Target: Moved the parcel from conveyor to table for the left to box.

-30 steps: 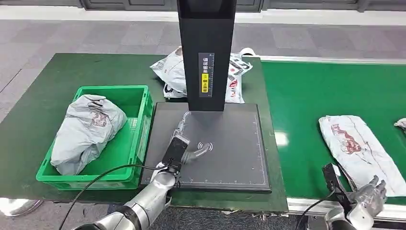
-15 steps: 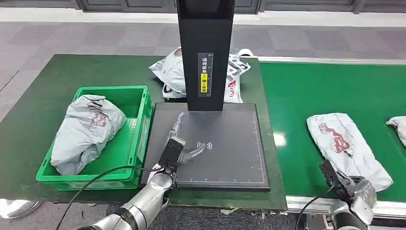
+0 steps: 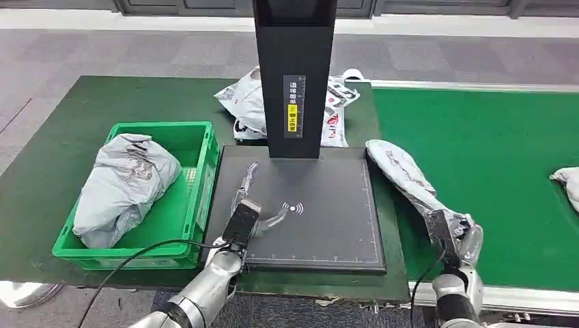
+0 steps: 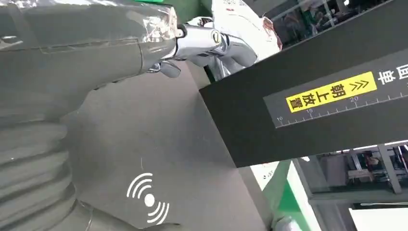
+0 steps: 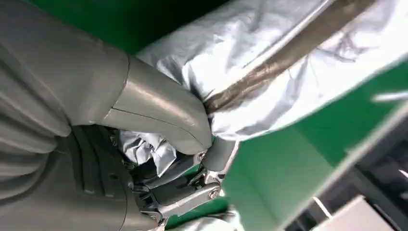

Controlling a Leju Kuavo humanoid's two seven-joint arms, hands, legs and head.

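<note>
While the green conveyor [image 3: 491, 137] spans the right, the grey parcel [image 3: 403, 174] hangs over the conveyor's left edge, clamped in the right robot hand [image 3: 459, 232]; the left robot hand [image 3: 256, 205] hovers spread, holding nothing, above the scanner plate.

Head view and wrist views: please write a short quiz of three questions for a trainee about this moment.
1. True or false: the right robot hand grips one end of the grey parcel.
2. What lies in the green crate? A) a grey parcel B) a cardboard box C) a bottle
3. Fill in: the left robot hand is over the black ______.

Key: 1 true; 2 A; 3 scanner plate.
</note>
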